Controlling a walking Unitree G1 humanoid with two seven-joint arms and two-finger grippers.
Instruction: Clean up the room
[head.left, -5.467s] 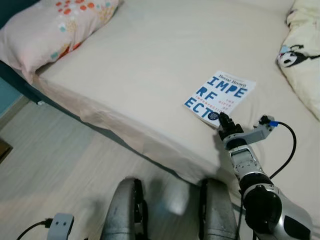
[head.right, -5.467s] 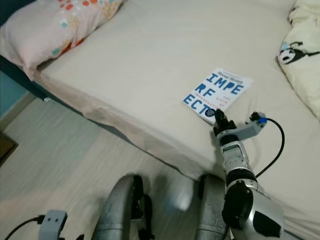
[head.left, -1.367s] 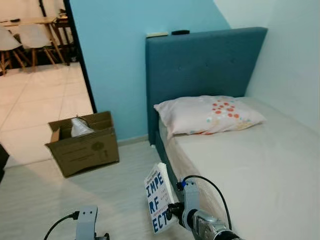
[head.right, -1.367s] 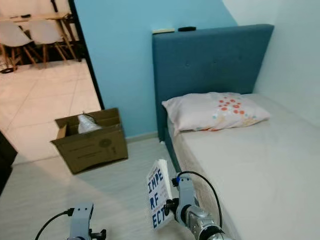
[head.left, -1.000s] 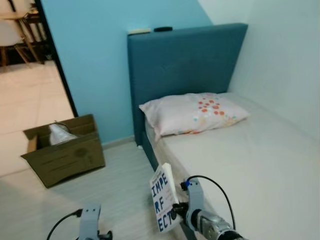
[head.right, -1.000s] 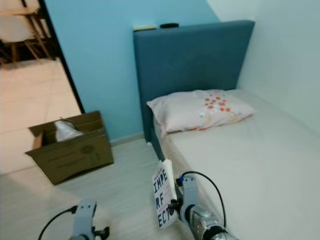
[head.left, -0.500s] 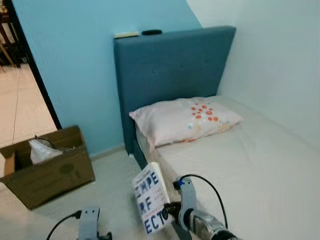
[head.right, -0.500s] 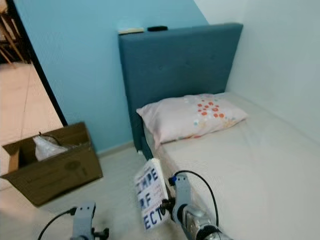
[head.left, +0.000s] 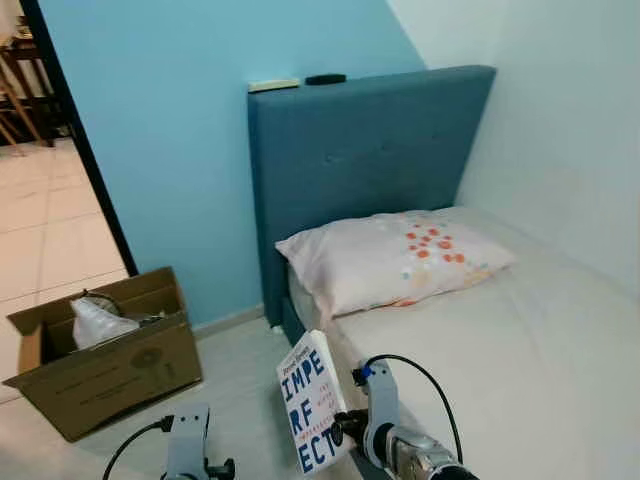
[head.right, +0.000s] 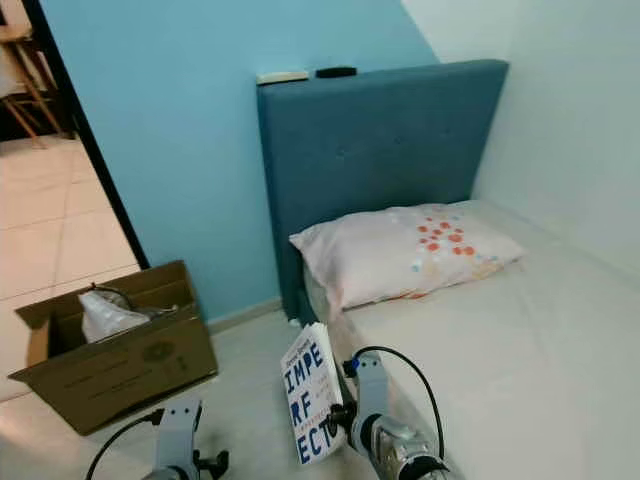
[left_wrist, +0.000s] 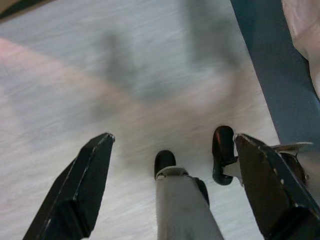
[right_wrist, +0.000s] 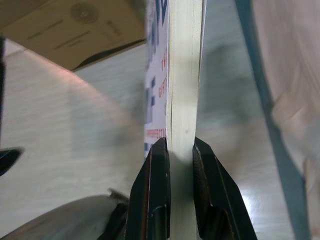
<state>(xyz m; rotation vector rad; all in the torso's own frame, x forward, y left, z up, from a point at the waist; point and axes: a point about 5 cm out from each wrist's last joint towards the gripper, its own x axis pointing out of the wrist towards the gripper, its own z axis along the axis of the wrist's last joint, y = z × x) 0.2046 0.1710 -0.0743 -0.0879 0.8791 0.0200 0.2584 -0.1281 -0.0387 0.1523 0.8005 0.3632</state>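
Cardboard box (head.left: 105, 362) sits open on the pale floor (head.right: 245, 370) at the far left, near the doorway, with a crumpled white bag (head.left: 92, 322) inside it. Nearer the robot, the left gripper (left_wrist: 167, 185) hangs low over the floor with its two black fingers (left_wrist: 82, 187) spread wide apart and nothing between them; the wrist view shows one of the robot's legs (left_wrist: 182, 205) below it. To the right of that, the right gripper (right_wrist: 175, 187) holds a book (head.left: 313, 402) upright above the floor, just beside the edge of the bed (head.left: 520, 350); its fingers (right_wrist: 155, 195) are clenched on the lower edge of the pages, one on each side. The book's white cover with large blue letters faces the left. Behind it rises the dark blue headboard (head.left: 365, 165) against the light blue wall (head.left: 160, 130), with two small flat objects (head.left: 298, 82) lying on its top. A pink pillow (head.left: 395, 258) with orange dots rests at the head of the bed, on the beige sheet.
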